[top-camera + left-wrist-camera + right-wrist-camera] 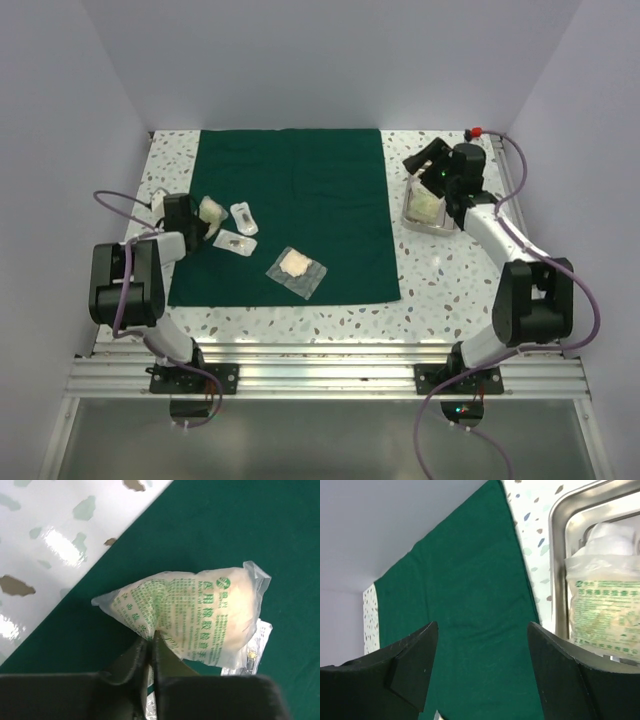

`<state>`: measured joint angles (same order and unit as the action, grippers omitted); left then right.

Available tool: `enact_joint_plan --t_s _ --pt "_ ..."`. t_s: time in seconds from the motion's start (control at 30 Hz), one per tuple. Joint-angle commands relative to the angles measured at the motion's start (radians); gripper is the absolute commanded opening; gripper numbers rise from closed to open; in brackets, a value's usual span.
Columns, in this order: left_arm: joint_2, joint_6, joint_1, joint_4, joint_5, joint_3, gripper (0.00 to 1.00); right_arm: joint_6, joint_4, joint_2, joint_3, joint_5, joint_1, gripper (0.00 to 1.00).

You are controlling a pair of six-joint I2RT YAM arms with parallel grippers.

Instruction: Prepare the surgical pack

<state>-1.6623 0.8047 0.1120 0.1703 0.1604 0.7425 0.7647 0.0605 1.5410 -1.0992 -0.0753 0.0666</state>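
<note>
risk: left gripper (151,647) pinches just a thin corner of the glove pouch (200,615), slick film could slip out on the lift | pose: left arm (165,247) low at the left edge of the green cloth (300,200) | right gripper (482,630) spread, hovering by the steel tray (559,555) right of the cloth, another pouch (605,605) inside

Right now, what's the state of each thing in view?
Cloth: spread flat on the table.
Tray: off the cloth, one pouch inside.
Left gripper: shut on a corner of the glove bag.
Right gripper: open, empty.
Gauze packet: lying flat on the cloth.
</note>
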Motion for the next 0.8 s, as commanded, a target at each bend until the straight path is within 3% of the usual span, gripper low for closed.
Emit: enact_joint_plan --t_s 0.0,0.2,0.4,0.43,0.57,0.77 --pt "-0.004 -0.016 0.006 0.084 -0.021 0.043 0.03 -0.047 0.027 0.047 -0.013 -0.05 0.05 0.75" --pt "0.051 -0.035 0.008 0.133 -0.154 0.032 0.0 -0.071 0.056 0.155 -0.076 -0.139 0.182 0.75" --pt "0.119 -0.007 -0.008 0.209 -0.465 0.027 0.0 -0.088 0.108 0.295 -0.182 -0.34 0.275 0.77" --pt "0.121 -0.004 -0.023 0.212 -0.488 0.037 0.0 -0.091 0.117 0.316 -0.189 -0.357 0.288 0.83" --pt "0.119 -0.005 -0.087 0.204 -0.524 0.06 0.0 -0.072 0.24 0.36 -0.195 -0.466 0.328 0.97" --pt "0.076 0.013 -0.199 0.224 -0.535 0.1 0.0 -0.034 0.409 0.438 -0.243 -0.626 0.389 0.99"
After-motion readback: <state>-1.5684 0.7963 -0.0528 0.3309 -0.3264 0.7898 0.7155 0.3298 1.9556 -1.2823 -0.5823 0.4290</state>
